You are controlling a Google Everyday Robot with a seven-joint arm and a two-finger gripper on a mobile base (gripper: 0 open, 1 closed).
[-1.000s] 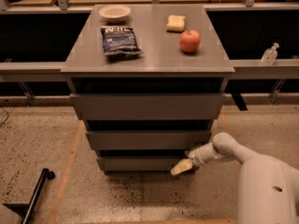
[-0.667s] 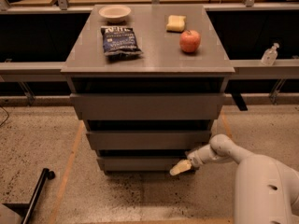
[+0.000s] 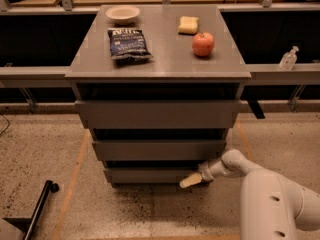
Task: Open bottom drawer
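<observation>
Change from a second ago is slight: the pincer point(image 3: 191, 180) sits at almost the same spot, low against the right end of the bottom drawer point(image 3: 145, 175). The rounded arm joint point(image 3: 233, 162) behind it lies a little further left and lower than before. The bottom drawer looks no further out than it did. Its flat grey front sits lowest in the cabinet, under the middle drawer point(image 3: 157, 150) and the tall top drawer point(image 3: 157, 114), with a dark gap above it. The pincer's pale tip points left and slightly down, overlapping the drawer front's lower right corner. Whether it touches the front cannot be told, but the pincer is open. The robot's white body point(image 3: 280, 204) fills the lower right corner, beside the cabinet.

On the counter point(image 3: 165, 61) above, the things lie where they were: a pale bowl point(image 3: 122, 14) at the back left, a dark blue snack bag point(image 3: 128, 43) just in front of it, a yellow sponge point(image 3: 188, 25) at the back right and a red apple point(image 3: 203, 44) near it toward the front. A clear bottle point(image 3: 288, 59) stands on the ledge to the right, well apart from the cabinet. A black pole point(image 3: 37, 211) lies on the speckled floor at lower left, away from the drawers. Only the pincer itself stands before the bottom drawer's front.
</observation>
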